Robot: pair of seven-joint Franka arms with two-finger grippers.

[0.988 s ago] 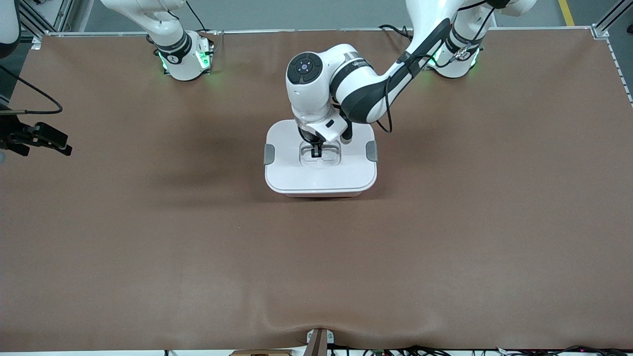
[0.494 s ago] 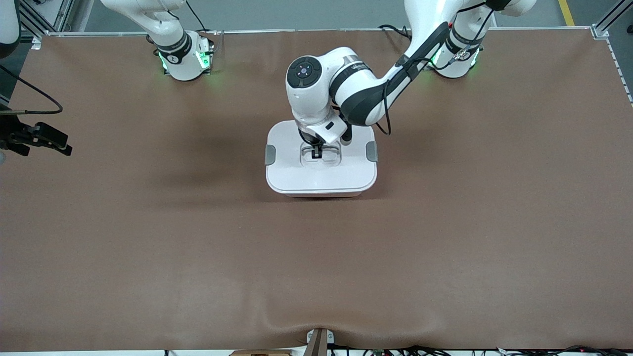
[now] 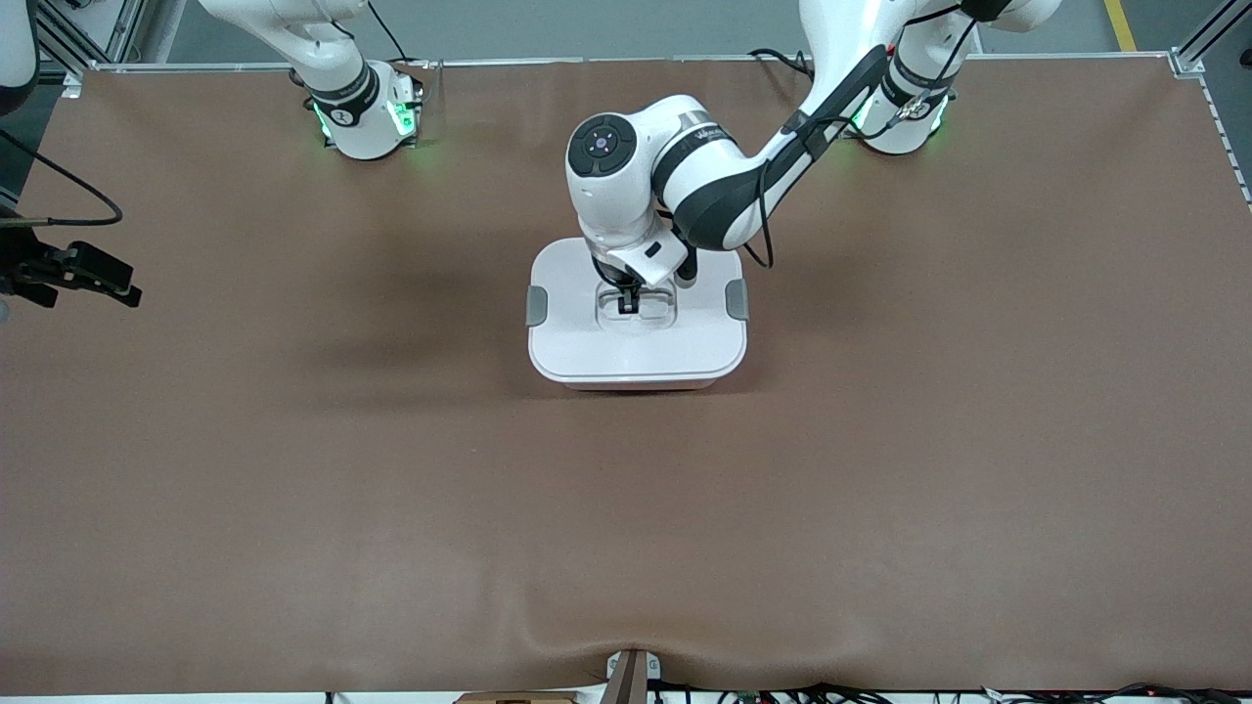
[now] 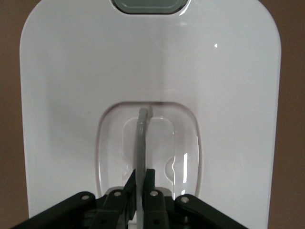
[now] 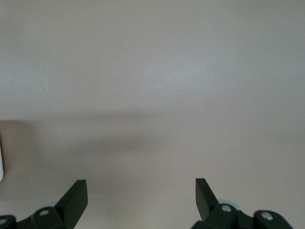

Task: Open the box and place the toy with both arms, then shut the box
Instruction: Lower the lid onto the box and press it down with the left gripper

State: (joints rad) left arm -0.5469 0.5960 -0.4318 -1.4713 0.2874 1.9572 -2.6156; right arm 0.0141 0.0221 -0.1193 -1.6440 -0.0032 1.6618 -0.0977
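Box: your box [image 3: 637,328] sits in the middle of the brown tabletop [image 3: 293,469], with its white lid [image 4: 228,95] on.
Clips: one grey clip [image 3: 536,305] is at the right arm's end of the box, and one [image 3: 737,298] is at the left arm's end. Both lie flat on the lid's sides.
Left gripper: your left gripper [image 3: 626,299] is down in the dip in the middle of the lid. Its fingers [image 4: 149,177] are pinched tight on the thin grey handle [image 4: 141,143], which stands up on its edge.
Right gripper: your right gripper [image 3: 83,272] waits over the right arm's end of the tabletop, well apart from the box. Its fingers [image 5: 76,196] are spread wide and hold nothing.
Toy: you cannot see it in any view.
Change: the box has stayed in the same place since a second ago. The left arm has come down a little. The right gripper has stayed put.
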